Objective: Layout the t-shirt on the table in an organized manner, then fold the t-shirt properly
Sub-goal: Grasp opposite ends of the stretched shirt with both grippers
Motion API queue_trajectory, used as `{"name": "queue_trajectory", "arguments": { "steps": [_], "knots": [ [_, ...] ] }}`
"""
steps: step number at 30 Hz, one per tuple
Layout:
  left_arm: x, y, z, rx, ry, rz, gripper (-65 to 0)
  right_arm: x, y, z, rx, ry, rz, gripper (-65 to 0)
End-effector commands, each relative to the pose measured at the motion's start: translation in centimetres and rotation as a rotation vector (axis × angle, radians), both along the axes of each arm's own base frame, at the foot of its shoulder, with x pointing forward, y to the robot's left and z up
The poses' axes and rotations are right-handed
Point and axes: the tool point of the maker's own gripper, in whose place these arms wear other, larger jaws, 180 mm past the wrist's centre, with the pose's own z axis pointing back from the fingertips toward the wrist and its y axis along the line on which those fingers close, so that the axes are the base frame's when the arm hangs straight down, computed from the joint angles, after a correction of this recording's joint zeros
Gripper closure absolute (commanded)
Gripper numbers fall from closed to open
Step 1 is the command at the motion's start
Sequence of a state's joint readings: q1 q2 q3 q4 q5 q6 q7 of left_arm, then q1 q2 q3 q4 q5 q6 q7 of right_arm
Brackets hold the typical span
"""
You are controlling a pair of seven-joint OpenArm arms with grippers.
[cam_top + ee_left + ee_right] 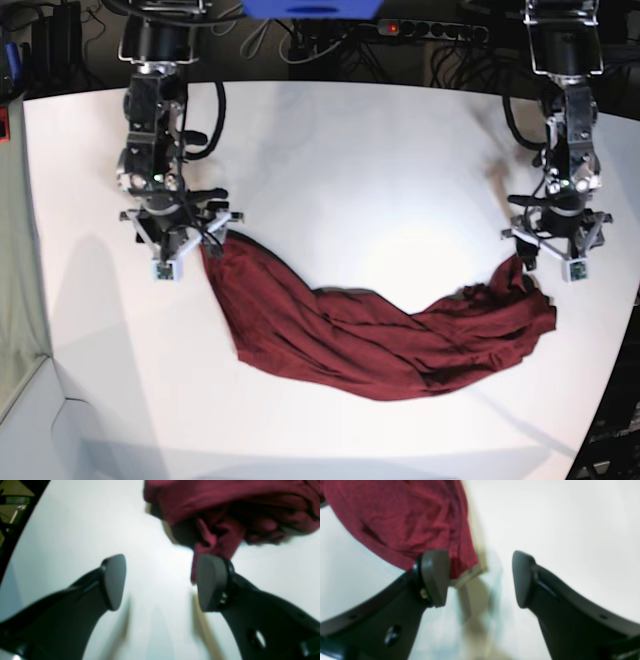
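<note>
The maroon t-shirt (370,345) lies wrinkled on the white table (350,150), drawn out in a long arc between both arms. My right gripper (212,232) hovers at its upper left end. In the right wrist view the gripper (480,578) is open, and a corner of the t-shirt (402,522) lies below the left pad (436,577), with mostly bare table between the fingers. My left gripper (522,252) is at the bunched right end. In the left wrist view it (162,582) is open, and a fold of the t-shirt (225,512) lies below the right pad (211,582).
The table's dark curved edge (17,535) shows at the far left of the left wrist view. Cables and a power strip (430,30) run behind the table's far edge. Both arm bases stand at the back corners.
</note>
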State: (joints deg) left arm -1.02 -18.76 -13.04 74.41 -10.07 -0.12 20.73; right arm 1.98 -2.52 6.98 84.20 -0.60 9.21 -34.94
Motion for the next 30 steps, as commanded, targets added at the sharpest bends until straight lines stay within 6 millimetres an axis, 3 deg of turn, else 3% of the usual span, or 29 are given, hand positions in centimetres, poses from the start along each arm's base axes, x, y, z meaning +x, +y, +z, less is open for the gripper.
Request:
{"name": "queue_trajectory", "arguments": {
  "steps": [1, 7, 10, 12, 16, 20, 24, 30],
  "knots": [
    [1.3, 0.3, 2.7, 0.023, -0.079, -0.007, -42.7, 1.2, -0.1, 2.1, 0.0, -0.072, -0.001, -36.9],
    [2.0, -0.9, 6.5, 0.045, -0.179, -0.046, -42.7, 1.8, -0.1, 5.9, -0.015, -0.177, -0.001, -36.9],
    [1.9, 0.2, 7.1, 0.044, -0.195, -0.012, -42.7, 1.5, 0.3, 7.5, -0.02, -0.22, 0.01, -36.9],
    [2.3, 1.0, 6.9, 0.038, -0.19, 0.011, -42.7, 1.3, 1.8, 7.8, -0.017, -0.227, 0.053, -36.9],
    [2.3, 1.7, 5.6, 0.03, -0.157, 0.032, -42.7, 0.3, 5.6, 6.5, -0.005, -0.193, 0.16, -36.9],
    [2.3, 1.8, 5.4, 0.03, -0.152, 0.033, -42.7, -0.1, 7.6, 4.1, 0.003, -0.128, 0.217, -37.0],
    [2.3, 1.8, 5.6, 0.034, -0.155, 0.031, -42.7, 0.2, 7.6, 2.4, -0.01, -0.084, 0.233, -37.0],
    [2.2, 1.9, 5.3, 0.032, -0.147, 0.034, -42.7, 1.6, 7.3, 1.9, -0.032, -0.069, 0.246, -36.8]
  ]
}}
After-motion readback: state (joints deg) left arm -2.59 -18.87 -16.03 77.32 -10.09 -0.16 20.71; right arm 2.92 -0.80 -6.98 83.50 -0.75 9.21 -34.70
